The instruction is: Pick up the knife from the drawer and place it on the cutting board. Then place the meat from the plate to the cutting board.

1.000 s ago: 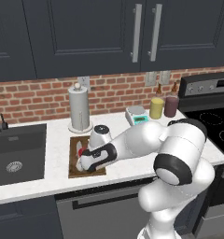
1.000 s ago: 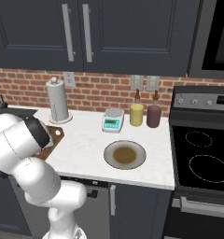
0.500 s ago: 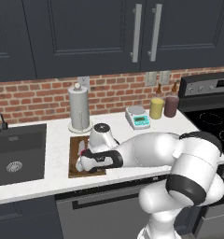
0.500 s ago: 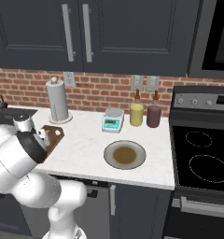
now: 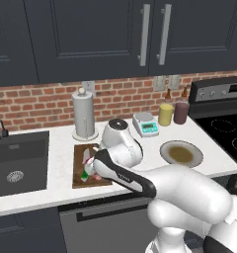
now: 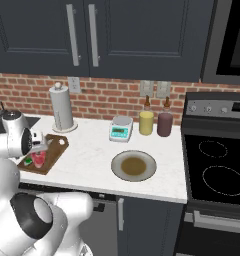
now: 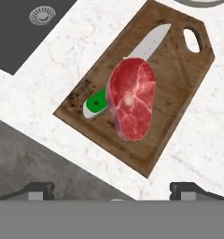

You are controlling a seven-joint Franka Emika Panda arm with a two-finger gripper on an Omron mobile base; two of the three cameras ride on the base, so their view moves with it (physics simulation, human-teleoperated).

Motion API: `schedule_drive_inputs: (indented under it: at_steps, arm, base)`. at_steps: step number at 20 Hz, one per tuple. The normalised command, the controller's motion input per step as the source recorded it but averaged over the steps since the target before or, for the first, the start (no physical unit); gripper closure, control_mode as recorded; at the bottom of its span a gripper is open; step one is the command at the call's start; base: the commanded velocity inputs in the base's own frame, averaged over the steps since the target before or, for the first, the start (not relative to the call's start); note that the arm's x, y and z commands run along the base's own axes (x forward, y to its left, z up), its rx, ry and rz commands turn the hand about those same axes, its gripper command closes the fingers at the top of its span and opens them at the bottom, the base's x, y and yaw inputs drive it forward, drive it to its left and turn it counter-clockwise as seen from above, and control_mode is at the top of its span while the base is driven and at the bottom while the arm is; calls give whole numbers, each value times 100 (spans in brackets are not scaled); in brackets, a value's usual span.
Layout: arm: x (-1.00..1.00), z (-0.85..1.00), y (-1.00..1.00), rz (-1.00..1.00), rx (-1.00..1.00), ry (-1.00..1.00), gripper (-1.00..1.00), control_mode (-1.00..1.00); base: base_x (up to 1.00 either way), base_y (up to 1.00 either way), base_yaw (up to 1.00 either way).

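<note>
2 things lie on the cutting board (image 7: 179, 88): the meat (image 7: 131, 98) and the knife (image 7: 132, 65). In the hand view the board runs diagonally across the centre of the frame, with its handle hole toward the upper right. The meat sits at the frame's centre, overlapping the middle of the knife; the green handle pokes out at its lower left and the pale blade at its upper right. The gripper (image 7: 112, 189) has its jaws spread wide, its 2 dark fingertips (image 7: 37, 189) standing far apart at the bottom of the frame, clear of the meat and pinching nothing.

In the left base view the board (image 5: 81, 165) lies left of centre on the white counter (image 5: 61, 190), partly behind the arm, just in front of the paper towel roll (image 5: 84, 114). The sink (image 5: 17, 165) is at the far left. The plate (image 5: 181, 153) rests at centre right, bare, well apart from the board. Behind it near the brick wall stand a small scale (image 5: 145, 123) and 2 jars (image 5: 166, 114).

In the right base view the meat (image 6: 39, 159) shows on the board (image 6: 54, 152) at the left edge, and the plate (image 6: 134, 165) is at the centre.
</note>
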Motion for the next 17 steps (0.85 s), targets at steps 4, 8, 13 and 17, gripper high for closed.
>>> schedule_drive_inputs:
  at_steps: [4, 8, 13, 17]
  arm:
    - [-51, 57, -26, -8, 2, 0, -100, -100]
    - [-40, 34, -28, -11, 2, 0, -100, -100]
    - [-8, 31, -43, -16, 0, 0, -100, -100]
    - [35, 31, -71, -21, 0, 0, -100, -100]
  base:
    - [0, 0, 0]
    - [0, 0, 0]
    - [0, 0, 0]
    - [0, 0, 0]
